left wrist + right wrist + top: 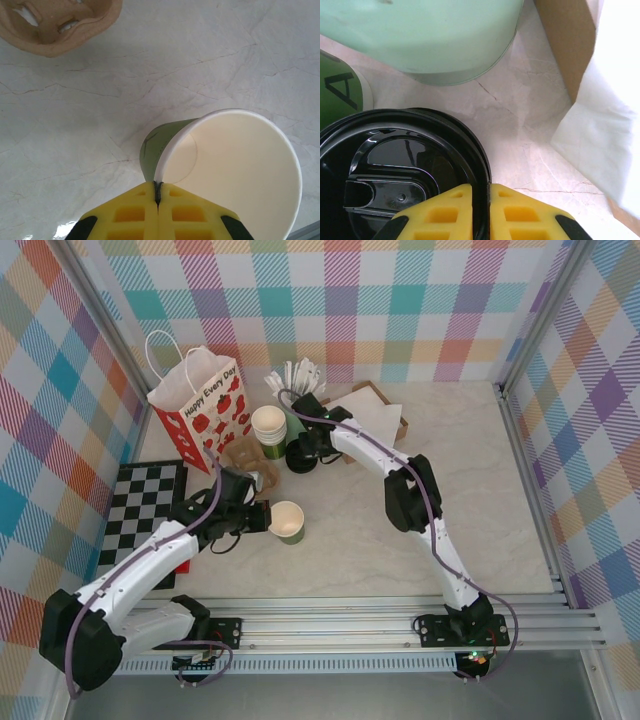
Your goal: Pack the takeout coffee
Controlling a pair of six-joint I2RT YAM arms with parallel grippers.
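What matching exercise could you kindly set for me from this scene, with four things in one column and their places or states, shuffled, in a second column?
Things:
1. green cup
2. black lid
3. paper bag
4. checkered mat

Places or states:
A. standing at the back left, handles up
B. pinched at its rim by the right gripper
C. lying flat at the left side of the table
D. open-topped, held at its rim by the left gripper

Pairs: 1-D, 2-B, 3-A, 4-C
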